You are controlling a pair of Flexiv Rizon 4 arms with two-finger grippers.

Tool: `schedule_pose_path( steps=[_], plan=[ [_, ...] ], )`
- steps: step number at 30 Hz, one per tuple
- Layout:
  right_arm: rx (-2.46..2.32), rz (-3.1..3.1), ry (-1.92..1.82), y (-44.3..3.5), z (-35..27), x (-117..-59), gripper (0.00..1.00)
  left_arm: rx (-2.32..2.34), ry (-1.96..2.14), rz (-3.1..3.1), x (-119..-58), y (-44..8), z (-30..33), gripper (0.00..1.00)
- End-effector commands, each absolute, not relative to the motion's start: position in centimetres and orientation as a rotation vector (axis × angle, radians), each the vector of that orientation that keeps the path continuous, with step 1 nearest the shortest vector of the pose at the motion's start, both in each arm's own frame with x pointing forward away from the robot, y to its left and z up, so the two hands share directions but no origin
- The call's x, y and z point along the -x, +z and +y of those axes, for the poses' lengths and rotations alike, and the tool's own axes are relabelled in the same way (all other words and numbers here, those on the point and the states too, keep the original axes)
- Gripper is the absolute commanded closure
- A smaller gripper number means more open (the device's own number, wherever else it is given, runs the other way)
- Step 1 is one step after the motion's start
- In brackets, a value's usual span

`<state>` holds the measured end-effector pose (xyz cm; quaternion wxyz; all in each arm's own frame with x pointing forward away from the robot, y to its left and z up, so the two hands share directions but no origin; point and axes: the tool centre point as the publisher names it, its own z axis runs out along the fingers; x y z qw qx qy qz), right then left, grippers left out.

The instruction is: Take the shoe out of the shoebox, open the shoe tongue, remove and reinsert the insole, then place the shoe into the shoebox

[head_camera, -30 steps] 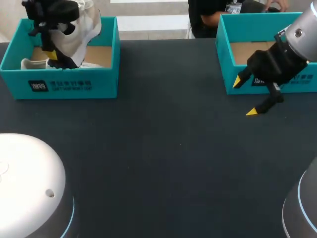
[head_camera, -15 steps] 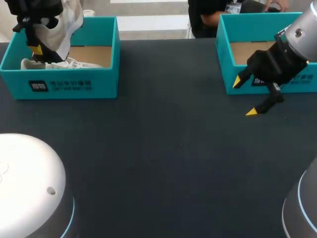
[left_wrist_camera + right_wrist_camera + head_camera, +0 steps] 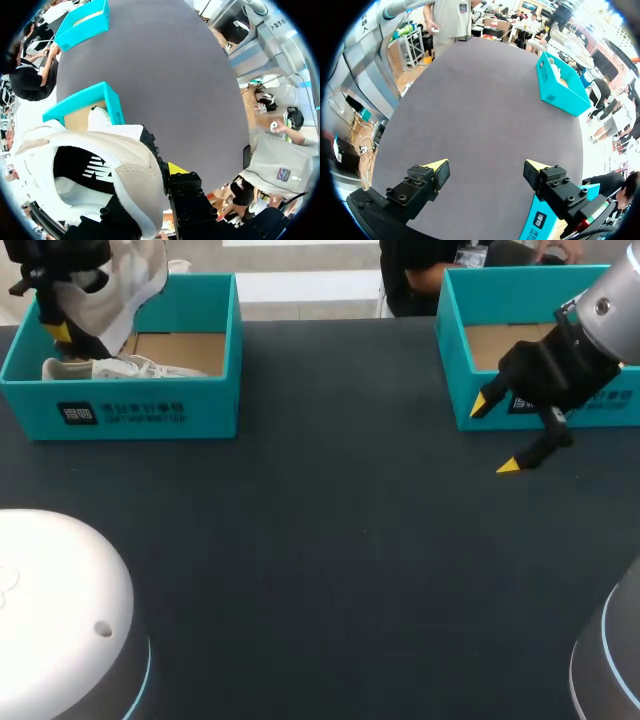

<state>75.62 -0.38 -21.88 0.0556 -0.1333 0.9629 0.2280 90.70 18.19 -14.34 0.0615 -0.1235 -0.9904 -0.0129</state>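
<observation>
Head view: left gripper [image 3: 68, 328] is up at the far left corner, above the left shoebox [image 3: 140, 412], a teal box with a cardboard floor. Its fingers are clamped on a white shoe [image 3: 128, 278], which hangs clear above the box's rim with its opening turned toward the arm. A second shoe [image 3: 112, 368], also white, lies flat inside the same box along the near wall.

Left wrist view: the held shoe's collar wall sits between the two fingers. One yellow tip [image 3: 175, 168] is outside against the tan side panel; the other finger is hidden within the shoe. The dark insole lining is visible in the opening. Beyond the shoe are the teal box and the toe of the second shoe.

Right gripper [image 3: 495, 436] hangs well above the dark surface [image 3: 340, 540], just in front of the right shoebox [image 3: 452, 350]. Its fingers are spread wide apart.

Right wrist view: both yellow tips flank bare surface, and a teal box wall is just beside one finger.
</observation>
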Motion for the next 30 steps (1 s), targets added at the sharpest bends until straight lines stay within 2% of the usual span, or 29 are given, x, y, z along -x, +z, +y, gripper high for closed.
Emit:
schedule_pose_path(
  steps=[1, 13, 30],
  plan=[
    [0.404, 2.925, 0.688, -21.9, -0.3, -75.7, 0.00, 0.376, -0.030, -2.959, -94.8, -14.7, 20.2, 1.00],
    [0.404, 2.925, 0.688, -21.9, -0.3, -75.7, 0.00, 0.365, -0.018, -2.988, -101.6, -18.8, 24.5, 1.00],
    [0.404, 2.925, 0.688, -21.9, -0.3, -75.7, 0.00, 0.370, -0.087, -2.964, -109.1, -20.4, 29.0, 1.00]
  ],
)
